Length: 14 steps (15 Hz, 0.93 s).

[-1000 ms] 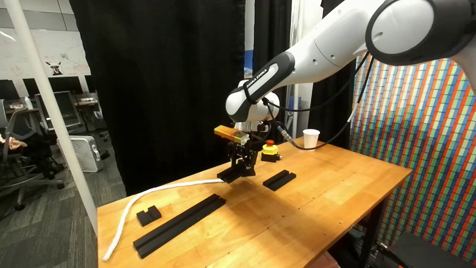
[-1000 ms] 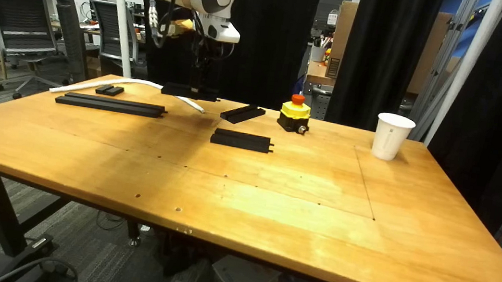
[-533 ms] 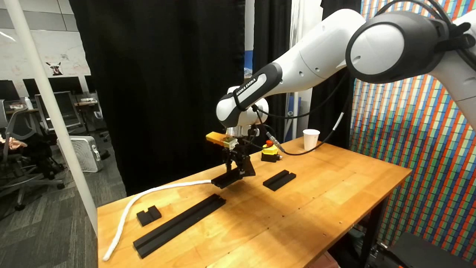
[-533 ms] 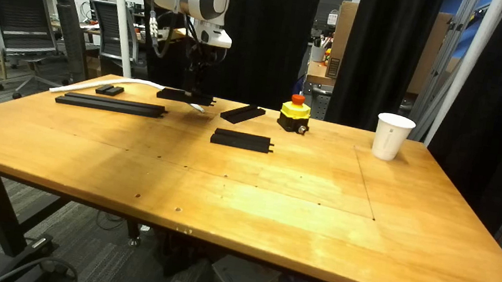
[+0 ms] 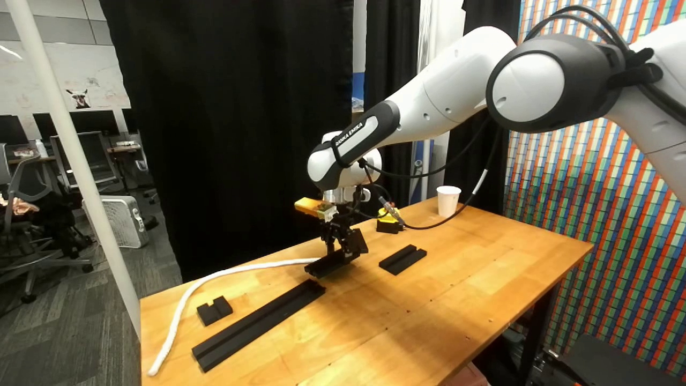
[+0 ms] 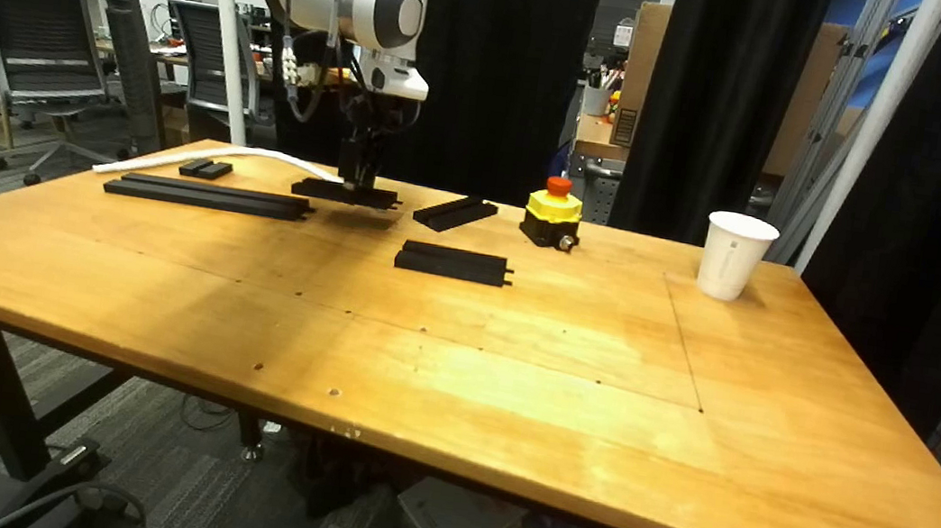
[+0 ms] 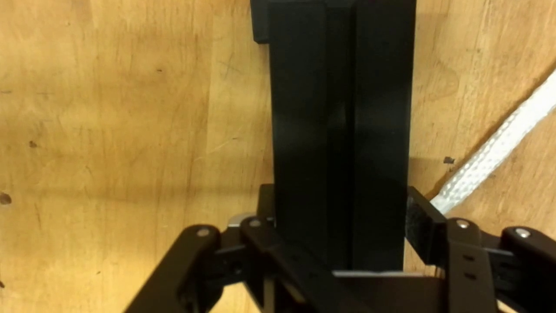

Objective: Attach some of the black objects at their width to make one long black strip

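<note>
Free room between button box (image 6: 552, 212), cup (image 6: 735, 257); cord (image 7: 491, 152) crowds fingers (image 7: 428, 234).

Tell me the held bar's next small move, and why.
Probably nudge the held bar sideways, away from the white rope, before lowering: in the wrist view the end of the long strip peeks past the held bar's left edge, so they seem misaligned.

Long black strip (image 5: 259, 325): single narrow matte band, grooved lengthwise, small prong at one end; flat on the surface (image 6: 566, 367).

Held black bar (image 7: 341, 130): likewise grooved; gripped across its width in the jaws, just above the surface, one end near the strip's pronged end; contact cannot be told.

Pronged black bar (image 6: 450, 263): grooved, two short prongs at one end; flat, well apart from the strip.

Angled black bar (image 6: 454, 214): flat, oblique, behind the pronged bar in an exterior view.
</note>
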Tool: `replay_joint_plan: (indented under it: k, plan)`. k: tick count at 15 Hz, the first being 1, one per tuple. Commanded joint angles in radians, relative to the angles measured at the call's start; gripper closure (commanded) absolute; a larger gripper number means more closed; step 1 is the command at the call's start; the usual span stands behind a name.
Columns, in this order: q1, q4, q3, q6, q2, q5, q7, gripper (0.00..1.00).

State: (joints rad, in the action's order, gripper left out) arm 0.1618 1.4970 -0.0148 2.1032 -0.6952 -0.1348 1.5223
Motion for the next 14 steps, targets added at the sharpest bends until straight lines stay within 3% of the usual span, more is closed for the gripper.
replay_joint_plan:
  k: [1,14]
  plan:
    - [0.013,-0.041,-0.023,-0.030,-0.020,0.031,0.027,0.54]
    - [0.008,-0.003,-0.033,0.049,-0.028,0.051,0.003,0.54]
